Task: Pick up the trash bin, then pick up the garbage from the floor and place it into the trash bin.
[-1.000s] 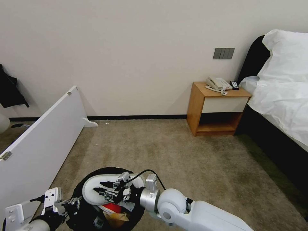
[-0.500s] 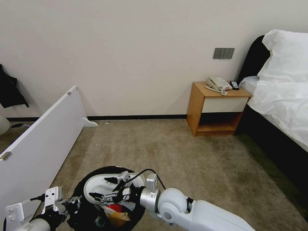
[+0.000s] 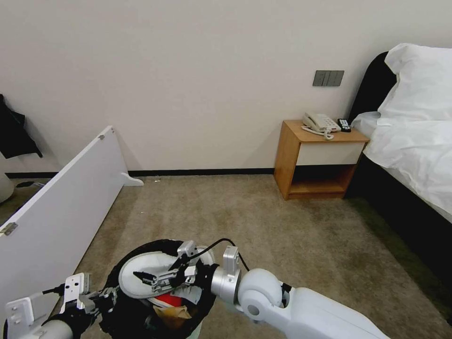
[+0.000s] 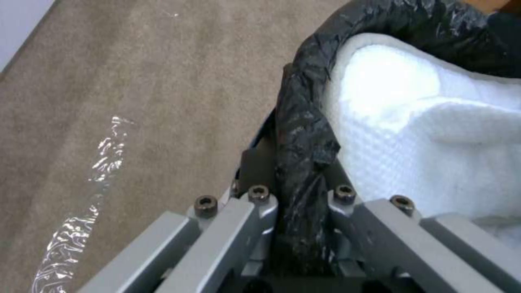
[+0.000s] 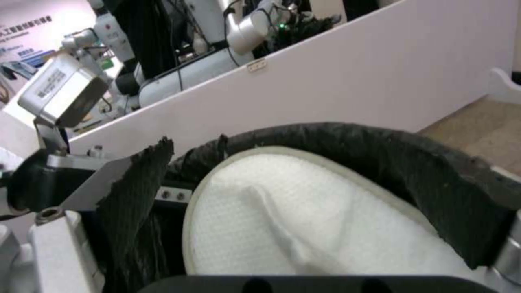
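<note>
Gripping the black-bagged rim of the trash bin [image 3: 117, 278] with the left gripper [image 3: 101, 300], fingers [image 4: 255, 162] clamped on either side of the bag fold, bin sitting low at the near left over the floor [image 3: 263, 226]. Hovering over the bin mouth with the right gripper [image 3: 157, 278], jaws spread apart, holding nothing, just above a white slipper [image 3: 136, 282] lying across the top of the bin. Showing a red can [image 3: 167, 300] and brown paper bag [image 3: 172, 315] beneath the slipper.
</note>
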Controlling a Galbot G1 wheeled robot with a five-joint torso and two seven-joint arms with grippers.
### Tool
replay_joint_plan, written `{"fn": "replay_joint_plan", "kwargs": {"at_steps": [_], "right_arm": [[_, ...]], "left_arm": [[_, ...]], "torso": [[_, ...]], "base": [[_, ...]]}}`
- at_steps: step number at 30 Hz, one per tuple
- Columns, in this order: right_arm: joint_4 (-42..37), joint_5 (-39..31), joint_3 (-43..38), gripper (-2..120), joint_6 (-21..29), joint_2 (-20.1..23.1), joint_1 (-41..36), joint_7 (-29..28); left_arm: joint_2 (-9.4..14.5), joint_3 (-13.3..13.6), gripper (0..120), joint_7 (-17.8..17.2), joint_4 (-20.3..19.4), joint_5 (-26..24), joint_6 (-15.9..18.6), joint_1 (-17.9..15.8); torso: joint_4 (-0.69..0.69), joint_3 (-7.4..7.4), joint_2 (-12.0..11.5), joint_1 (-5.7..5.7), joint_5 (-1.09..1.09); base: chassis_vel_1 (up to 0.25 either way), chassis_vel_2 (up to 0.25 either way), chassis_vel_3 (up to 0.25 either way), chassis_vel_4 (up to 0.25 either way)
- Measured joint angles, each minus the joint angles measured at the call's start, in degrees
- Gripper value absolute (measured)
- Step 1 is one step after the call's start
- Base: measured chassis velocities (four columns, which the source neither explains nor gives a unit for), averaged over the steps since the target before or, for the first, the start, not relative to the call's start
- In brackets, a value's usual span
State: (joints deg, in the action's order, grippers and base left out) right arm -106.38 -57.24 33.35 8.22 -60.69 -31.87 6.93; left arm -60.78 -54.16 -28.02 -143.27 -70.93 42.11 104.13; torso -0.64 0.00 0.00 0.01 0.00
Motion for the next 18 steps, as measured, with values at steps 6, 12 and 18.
{"fn": "replay_joint_plan", "kwargs": {"at_steps": [6,12,18], "right_arm": [[-0.3,0.0,-0.2,100,-0.4,0.1,0.1,0.2],[-0.3,-0.1,-0.2,100,-0.9,-0.6,0.6,0.4],[-0.4,-0.4,-0.6,100,-2.0,-1.3,1.1,0.8]], "left_arm": [[-0.2,0.0,4,-0.1,0.0,-0.1,0.0,0.2],[-0.6,0.1,4,-0.1,0.0,-0.2,0.0,0.4],[-0.6,0.1,4,-0.1,0.0,-0.5,0.0,0.3]], "torso": [[0.0,0.0,0.0,0.0,0.0],[0.0,0.0,0.0,0.0,0.0],[0.0,0.0,0.0,0.0,0.0]], "base": [[0.0,0.0,0.0,0.0],[0.0,0.0,0.0,0.0],[0.0,0.0,0.0,0.0]]}}
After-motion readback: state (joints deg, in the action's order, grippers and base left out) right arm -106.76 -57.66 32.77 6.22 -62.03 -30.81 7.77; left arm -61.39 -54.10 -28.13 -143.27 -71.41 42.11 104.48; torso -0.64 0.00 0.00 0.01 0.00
